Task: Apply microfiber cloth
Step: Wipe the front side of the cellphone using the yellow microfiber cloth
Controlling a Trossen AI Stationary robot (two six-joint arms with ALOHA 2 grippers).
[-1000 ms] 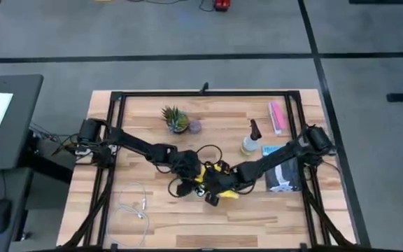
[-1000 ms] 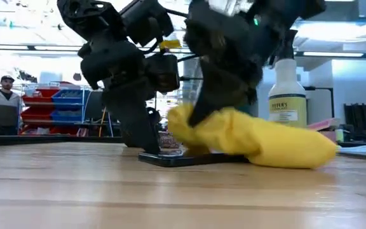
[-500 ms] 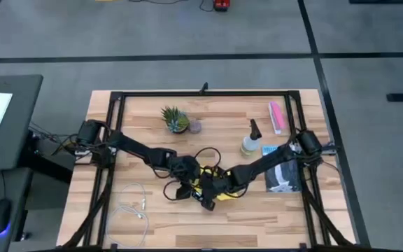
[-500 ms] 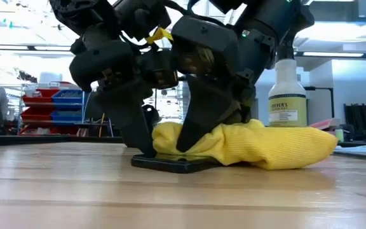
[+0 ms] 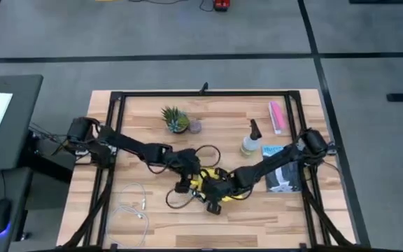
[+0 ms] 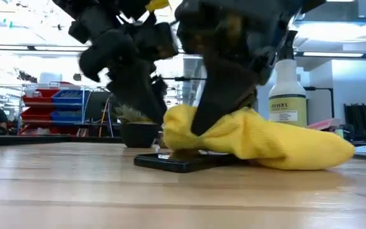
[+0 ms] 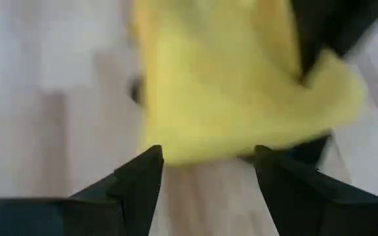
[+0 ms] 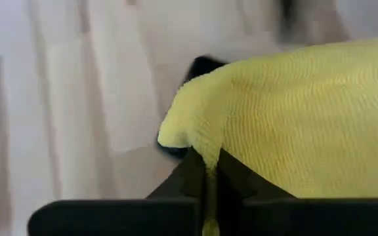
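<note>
Yellow cloth [image 6: 259,137] lies bunched mid-table over the black phone [image 6: 180,161], just right of it. Right gripper [image 8: 209,172] pinches its edge tight. Left gripper [image 7: 205,164] stands spread wide beside it, holding nothing.

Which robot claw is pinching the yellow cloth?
The right gripper: its two fingers are squeezed together on the microfiber cloth. The left gripper is spread open, with the cloth only in front of it.

Grey floor [image 5: 187,35] with dark lines; red-blue bin shelves [image 6: 49,105] behind
</note>
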